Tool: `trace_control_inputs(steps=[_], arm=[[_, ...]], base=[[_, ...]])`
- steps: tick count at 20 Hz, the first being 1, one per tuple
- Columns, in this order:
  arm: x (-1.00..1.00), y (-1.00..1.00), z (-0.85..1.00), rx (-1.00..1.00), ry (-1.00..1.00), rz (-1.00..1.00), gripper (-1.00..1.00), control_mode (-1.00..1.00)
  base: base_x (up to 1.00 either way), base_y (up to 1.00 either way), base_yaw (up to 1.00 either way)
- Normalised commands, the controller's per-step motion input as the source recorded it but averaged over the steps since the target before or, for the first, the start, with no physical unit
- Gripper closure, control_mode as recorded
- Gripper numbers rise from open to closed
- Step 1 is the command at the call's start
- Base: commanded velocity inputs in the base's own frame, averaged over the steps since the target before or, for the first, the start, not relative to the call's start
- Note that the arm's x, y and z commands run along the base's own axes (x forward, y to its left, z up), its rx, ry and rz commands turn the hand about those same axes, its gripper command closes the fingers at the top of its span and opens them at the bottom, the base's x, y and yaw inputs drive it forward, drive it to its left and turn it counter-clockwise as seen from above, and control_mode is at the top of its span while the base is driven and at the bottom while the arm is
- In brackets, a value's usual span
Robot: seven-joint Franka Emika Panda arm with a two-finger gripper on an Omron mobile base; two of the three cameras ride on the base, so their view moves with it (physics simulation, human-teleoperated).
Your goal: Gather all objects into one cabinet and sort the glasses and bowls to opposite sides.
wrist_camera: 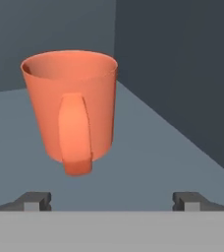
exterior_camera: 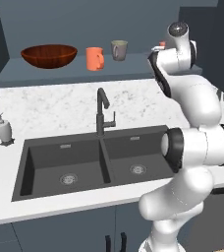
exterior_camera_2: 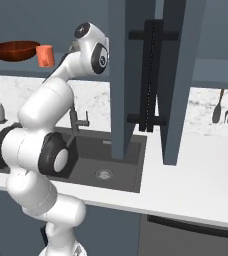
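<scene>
The robot's gripper (wrist_camera: 112, 199) is spread wide, holding nothing, and it points at an orange mug (wrist_camera: 70, 108) that stands upright on the blue-grey floor of the cabinet (wrist_camera: 148, 147). In the hand view the mug sits up at about 11 o'clock from the middle, with its handle turned toward the camera, and the two finger tips (wrist_camera: 33, 199) are low down at 7 and 5 o'clock, not touching it. I think the job right now is to grab this mug, so the hand must go forward and a bit toward 11 o'clock until the mug is between the tips, then squeeze. In the left base view the big brown bowl (exterior_camera: 49, 55) is at the far 9 o'clock end of the shelf, another orange mug (exterior_camera: 95, 58) is next, and a grey mug (exterior_camera: 119, 49) stands just past it.
</scene>
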Motion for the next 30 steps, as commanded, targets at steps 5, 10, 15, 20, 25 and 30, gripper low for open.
trace_control_inputs(steps=[5, 10, 15, 20, 25, 30], arm=[[-0.55, 0.14, -0.02, 0.00, 0.00, 0.00, -1.00, -1.00], [-0.84, 0.54, 0.05, 0.00, 0.00, 0.01, -1.00, -1.00], [-0.55, 0.89, 0.18, 0.00, 0.00, 0.12, -1.00, -1.00], [-0.49, 0.85, 0.23, 0.00, 0.00, 0.18, -1.00, -1.00], [-0.20, 0.90, 0.28, 0.01, 0.00, 0.27, -1.00, -1.00], [-0.04, 0.72, 0.15, 0.06, -0.01, 0.30, -1.00, -1.00]], base=[[0.00, 0.00, 0.00], [0.00, 0.00, 0.00], [0.00, 0.00, 0.00], [0.00, 0.00, 0.00], [0.00, 0.00, 0.00], [0.00, 0.00, 0.00]])
